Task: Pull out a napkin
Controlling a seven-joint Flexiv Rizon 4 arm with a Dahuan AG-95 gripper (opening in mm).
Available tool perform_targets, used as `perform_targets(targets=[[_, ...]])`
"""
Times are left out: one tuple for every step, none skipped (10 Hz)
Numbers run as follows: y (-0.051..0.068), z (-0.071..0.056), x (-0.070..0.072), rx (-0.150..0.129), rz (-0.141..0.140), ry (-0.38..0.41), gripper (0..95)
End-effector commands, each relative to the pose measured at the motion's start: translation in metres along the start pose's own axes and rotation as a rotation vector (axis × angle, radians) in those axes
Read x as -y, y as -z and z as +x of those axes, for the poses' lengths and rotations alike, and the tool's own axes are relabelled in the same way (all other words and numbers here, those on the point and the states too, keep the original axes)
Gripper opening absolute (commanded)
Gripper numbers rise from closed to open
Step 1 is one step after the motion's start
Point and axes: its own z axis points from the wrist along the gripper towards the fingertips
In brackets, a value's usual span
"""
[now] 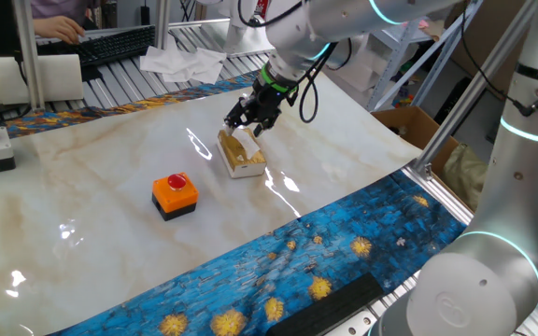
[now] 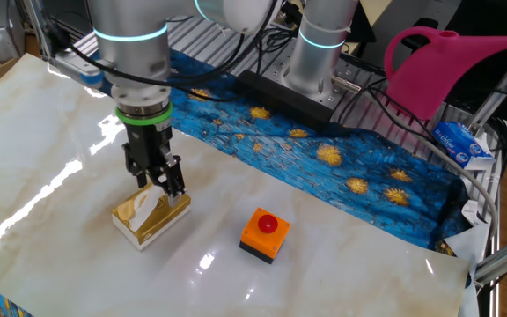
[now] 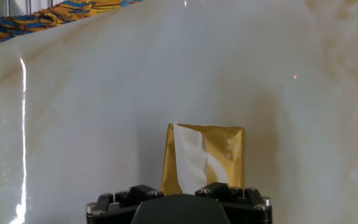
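Note:
A small tan and gold box (image 1: pixel 242 154) lies on the marble table (image 1: pixel 110 159), with the white napkin (image 3: pixel 190 155) sticking up out of its top slot. The box also shows in the other fixed view (image 2: pixel 150 217) and in the hand view (image 3: pixel 225 152). My gripper (image 2: pixel 158 182) hangs straight over the box, fingertips just above the napkin's tuft (image 2: pixel 159 201). The fingers look spread to either side of the tuft. In the hand view only the gripper's body shows at the bottom edge, and the fingertips are hidden.
An orange box with a red button (image 1: pixel 174 194) sits left of the tan box, also in the other fixed view (image 2: pixel 264 234). A blue patterned cloth (image 1: pixel 325 252) runs along the table edge. Crumpled white paper (image 1: pixel 183 61) lies at the back.

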Motion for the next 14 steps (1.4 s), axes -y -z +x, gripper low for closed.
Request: perform_targets(targets=[[-0.006,-0.002,0.003,-0.002,-0.02,-0.004,76.0],[-0.008,-0.002,0.004,0.003,-0.023,-0.005,76.0],[-0.01,-0.001,0.004,0.004,-0.024,-0.008,76.0],[-0.01,-0.001,0.004,0.002,-0.026,-0.036,76.0],[-0.012,0.0,0.005,0.001,-0.026,-0.069,76.0],[-0.014,0.001,0.005,0.009,-0.022,-0.073,57.0],[-0.014,0.001,0.005,0.014,-0.022,-0.063,0.0],[-0.014,0.001,0.005,0.013,-0.023,-0.059,0.0],[-0.015,0.001,0.005,0.012,-0.023,-0.053,0.0],[-0.017,0.002,0.006,0.012,-0.023,-0.047,0.0],[-0.02,0.004,0.006,0.013,-0.015,-0.034,0.0],[-0.02,0.004,0.006,0.014,-0.013,-0.014,0.0],[-0.019,0.004,0.006,0.013,-0.008,-0.004,0.0],[-0.019,0.004,0.006,0.011,-0.008,0.005,0.0]])
